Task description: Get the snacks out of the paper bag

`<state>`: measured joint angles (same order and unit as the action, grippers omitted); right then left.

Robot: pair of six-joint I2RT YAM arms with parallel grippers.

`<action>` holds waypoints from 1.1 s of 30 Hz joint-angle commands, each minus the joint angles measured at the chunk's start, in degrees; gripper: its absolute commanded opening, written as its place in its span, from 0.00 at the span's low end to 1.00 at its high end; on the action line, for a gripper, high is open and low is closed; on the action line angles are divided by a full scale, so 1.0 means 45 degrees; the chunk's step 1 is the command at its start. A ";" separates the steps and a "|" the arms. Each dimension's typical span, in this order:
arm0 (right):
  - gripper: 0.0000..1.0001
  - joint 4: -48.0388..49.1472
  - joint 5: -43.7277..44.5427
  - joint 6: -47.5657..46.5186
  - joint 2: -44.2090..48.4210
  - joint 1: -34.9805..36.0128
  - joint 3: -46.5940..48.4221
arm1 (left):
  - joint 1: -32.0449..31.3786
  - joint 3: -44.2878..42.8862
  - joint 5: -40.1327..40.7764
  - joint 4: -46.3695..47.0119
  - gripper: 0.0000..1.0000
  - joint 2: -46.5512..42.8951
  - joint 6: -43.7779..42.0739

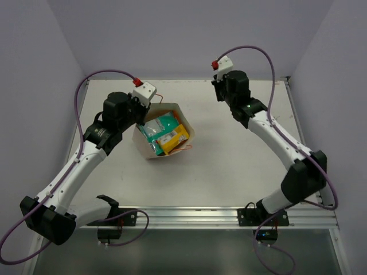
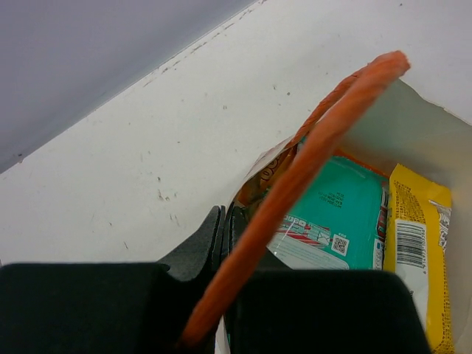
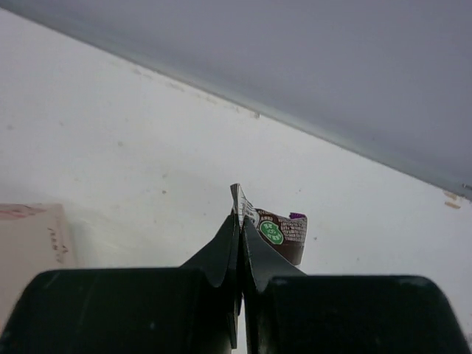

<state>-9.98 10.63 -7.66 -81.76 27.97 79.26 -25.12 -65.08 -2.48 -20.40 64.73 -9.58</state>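
Seen from above, a cream-white paper bag [image 1: 147, 149] stands open on a white table [image 1: 229, 172], between my two arms and nearer the left one. Its mouth is spread wide and its walls are thin, stiff and matte.

My left gripper [image 2: 226, 221] is clamped on the rim of the bag, with the paper edge pinched between the black fingers. A thin orange string handle [image 2: 310, 158] arches across the left wrist view, just in front of the bag's mouth.

Inside the bag lie glossy flat snacks. A teal packet [image 2: 346, 203] carries a small QR code and lines of print too small to read. Touching it on the side away from the pinched rim is a yellow packet [image 2: 420, 243] with a black-and-white barcode.

My right gripper [image 3: 237, 221] is well apart from the bag, to its right and towards the far wall. Its fingers are closed on the crimped end of a dark brown bar [image 3: 284, 234]. The shiny wrapper bears a round green seal and a purple corner, and its writing is unreadable.
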 commanded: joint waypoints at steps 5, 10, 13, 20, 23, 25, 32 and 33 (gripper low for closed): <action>0.00 0.0948 0.0644 0.0236 -0.5499 -0.0746 0.1602 | 0.0114 -0.0303 0.0317 0.1604 0.00 -0.0302 0.0119; 0.27 0.0169 0.0061 0.1134 -0.6833 -0.0727 0.2191 | 0.0231 -0.0284 0.0258 0.1624 0.00 -0.0302 0.0138; 0.53 -0.0105 -0.0779 0.1389 -0.5684 -0.0726 0.1528 | 0.0290 -0.0284 0.0181 0.1624 0.00 -0.0244 0.0176; 0.82 -0.2272 -0.2206 0.2015 -0.1407 0.0228 0.0863 | 0.0310 -0.0343 0.0063 0.1585 0.00 -0.0205 0.0235; 0.84 -0.3250 -0.1739 0.2346 0.0017 0.1746 0.1115 | 0.0310 -0.0459 0.0024 0.1468 0.00 -0.0205 0.0177; 0.87 -0.3678 -0.1369 0.2773 0.0490 0.3190 0.1369 | 0.0290 -0.0576 -0.0112 0.1409 0.00 -0.0243 0.0177; 0.83 -0.3526 0.0017 0.4806 0.0689 0.6712 0.1041 | 0.0173 -0.1202 -0.0522 0.0785 0.00 -0.0205 0.0547; 0.83 -0.3486 0.0155 0.5253 0.0533 0.6947 0.0980 | 0.0173 -0.1221 -0.0542 0.0629 0.00 -0.0224 0.0664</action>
<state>-23.35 6.96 9.32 -76.90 56.55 85.52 -24.36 -65.91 -3.46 -21.67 64.95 -8.56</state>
